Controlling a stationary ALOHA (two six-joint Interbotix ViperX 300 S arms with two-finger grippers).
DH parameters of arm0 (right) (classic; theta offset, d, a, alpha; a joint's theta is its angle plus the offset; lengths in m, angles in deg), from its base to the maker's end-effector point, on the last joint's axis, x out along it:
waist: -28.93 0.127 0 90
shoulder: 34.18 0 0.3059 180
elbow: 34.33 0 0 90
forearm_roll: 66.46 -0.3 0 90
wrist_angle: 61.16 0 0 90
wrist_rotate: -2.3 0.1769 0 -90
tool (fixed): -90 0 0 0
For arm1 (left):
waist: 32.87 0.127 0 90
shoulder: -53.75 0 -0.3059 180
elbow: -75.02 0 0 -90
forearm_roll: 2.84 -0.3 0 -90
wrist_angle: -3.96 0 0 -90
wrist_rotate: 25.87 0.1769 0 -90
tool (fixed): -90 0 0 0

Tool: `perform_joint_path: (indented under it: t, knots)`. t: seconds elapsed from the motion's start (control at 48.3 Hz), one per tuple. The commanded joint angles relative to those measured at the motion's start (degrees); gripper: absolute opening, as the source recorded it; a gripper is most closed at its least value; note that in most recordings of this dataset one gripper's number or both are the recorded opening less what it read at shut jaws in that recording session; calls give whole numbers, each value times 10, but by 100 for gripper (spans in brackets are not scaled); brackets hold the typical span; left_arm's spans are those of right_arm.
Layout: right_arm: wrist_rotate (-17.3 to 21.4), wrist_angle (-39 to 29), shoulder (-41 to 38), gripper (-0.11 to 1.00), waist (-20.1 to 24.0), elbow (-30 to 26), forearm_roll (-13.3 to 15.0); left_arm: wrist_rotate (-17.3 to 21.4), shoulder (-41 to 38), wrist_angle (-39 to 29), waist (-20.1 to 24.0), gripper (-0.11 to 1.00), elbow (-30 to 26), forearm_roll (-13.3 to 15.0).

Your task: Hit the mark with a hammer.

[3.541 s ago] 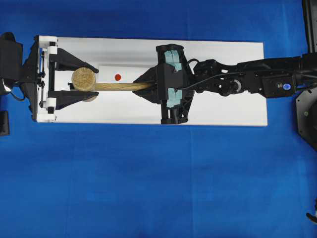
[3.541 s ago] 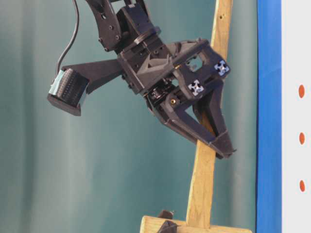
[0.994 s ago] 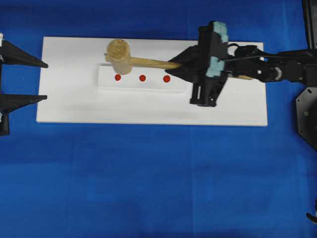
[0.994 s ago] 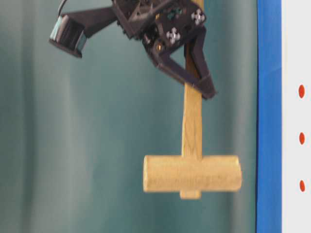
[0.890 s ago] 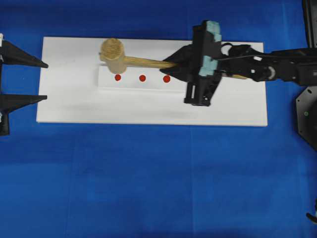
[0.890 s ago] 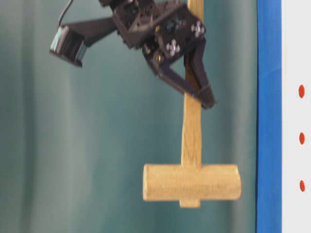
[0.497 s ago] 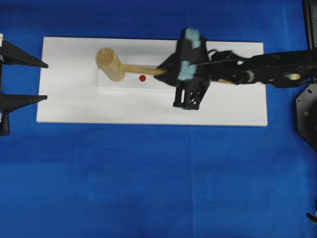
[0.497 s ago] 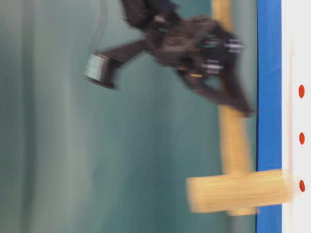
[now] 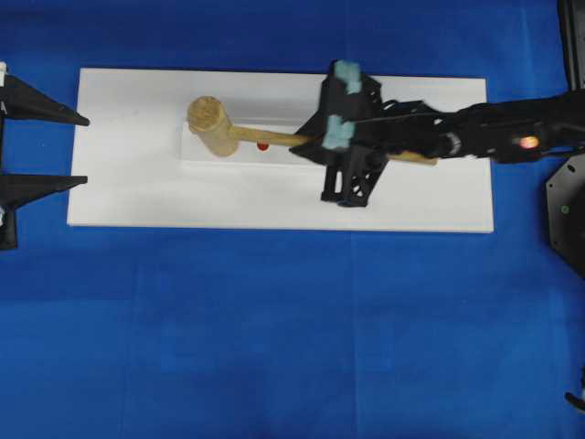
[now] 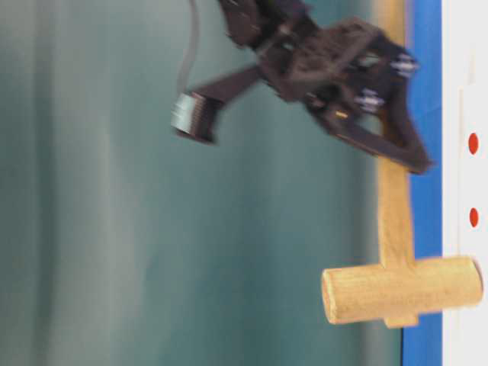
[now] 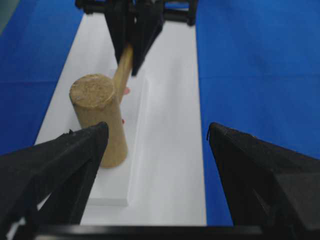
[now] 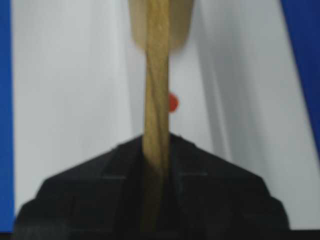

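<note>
Now, right gripper (image 9: 306,142): clamped on the handle of the hammer (image 9: 213,128).
Hammer head: down on the raised strip (image 9: 274,155), left end, over a red mark (image 9: 262,144).
Left gripper (image 9: 80,148): jaws spread wide, holding nothing, far left.

— Where do I have the hammer (image 9: 218,131)?
— Its head sits on the raised strip (image 9: 274,157), at that strip's left end, on the board (image 9: 164,197).
— And my grippers?
— Right gripper (image 9: 306,142) right of the head, on the handle; left gripper (image 9: 78,149) off the board's left edge.
</note>
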Motion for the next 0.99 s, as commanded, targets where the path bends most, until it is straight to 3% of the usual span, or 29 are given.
perform_joint_path:
  t: [0.0,0.145,0.352,0.621,0.808,0.973]
  knots:
    - [-1,6,54,2,1,6,4,-1,-4,4,2,78,-6,1]
    - [0,11,115,2,2,50,5,-1,-4,4,2,78,-6,1]
    - [5,32,145,2,1,81,4,-1,-4,4,2,78,-6,1]
    - [6,34,120,2,2,89,2,-1,-5,4,2,78,-6,1]
    - [9,32,46,2,2,91,-24,-2,-4,4,2,78,-6,1]
    - [5,35,62,2,2,93,-25,-2,-4,4,2,78,-6,1]
